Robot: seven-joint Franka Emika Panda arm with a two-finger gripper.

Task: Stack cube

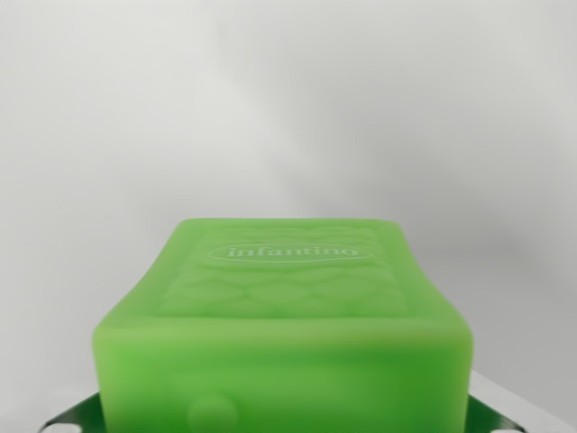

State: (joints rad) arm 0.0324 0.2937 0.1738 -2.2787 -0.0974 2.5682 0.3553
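a plain pale grey-white backdrop (288, 99) fills the upper half of the wrist view, smooth and softly shaded, with a faint darker band running diagonally toward the wrist view's right. below it, a bright green soft cube (284, 334) takes up the lower centre of the frame, very close to the camera, its near edge blurred and its bottom cut off by the frame. its upper face carries a raised scale-like pattern and an oval white logo (290, 252) reading "infantino". a small round bump (213, 410) stands out on its front face near the bottom edge. dark green patches with white dots (70, 419) peek out at both lower corners beside the cube. these are the gripper's fingertips, one on each side of the cube, holding it.
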